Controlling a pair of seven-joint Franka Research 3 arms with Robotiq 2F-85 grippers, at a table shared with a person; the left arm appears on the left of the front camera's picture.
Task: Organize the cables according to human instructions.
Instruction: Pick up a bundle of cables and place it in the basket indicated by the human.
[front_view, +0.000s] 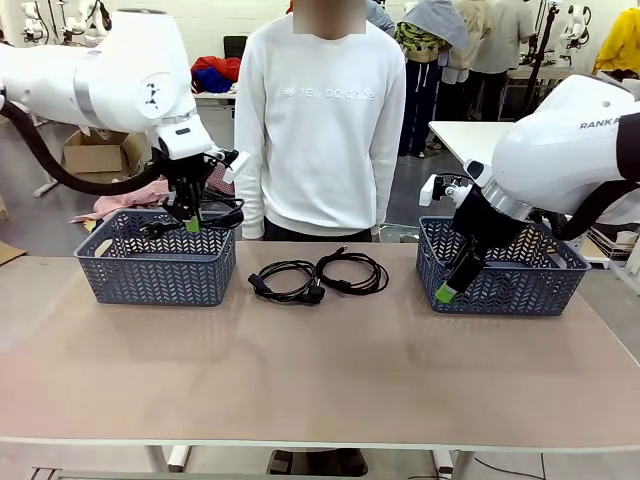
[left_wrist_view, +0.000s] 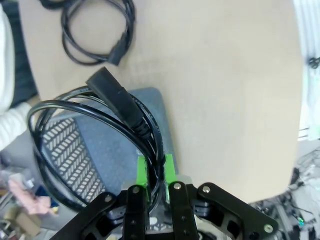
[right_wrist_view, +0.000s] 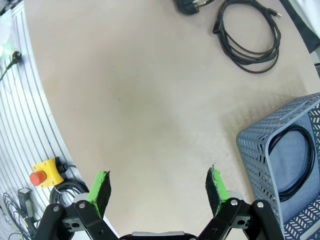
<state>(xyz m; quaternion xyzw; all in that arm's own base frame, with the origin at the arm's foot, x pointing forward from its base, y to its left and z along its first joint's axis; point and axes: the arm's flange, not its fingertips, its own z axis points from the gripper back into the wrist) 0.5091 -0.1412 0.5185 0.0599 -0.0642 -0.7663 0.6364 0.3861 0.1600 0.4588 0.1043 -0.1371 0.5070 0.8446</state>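
Over the left basket (front_view: 155, 268), left gripper (front_view: 192, 224) was pinching a cable coil (left_wrist_view: 120, 100) at about rim height; step in hand looked like the drop-off; next move: lower, release inside. Right gripper (front_view: 447, 292) was spread wide, empty, beside the right basket (front_view: 500, 285), which held one coil (right_wrist_view: 295, 128); two coils (front_view: 313, 295) lay on the table (front_view: 320, 380) between the baskets.

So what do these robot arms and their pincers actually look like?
The left arm and right arm are smooth, rounded white shells; the right one carries dark lettering. A thick black hose hangs from the left one. The left gripper and right gripper are black and two-fingered, with bright green pads.
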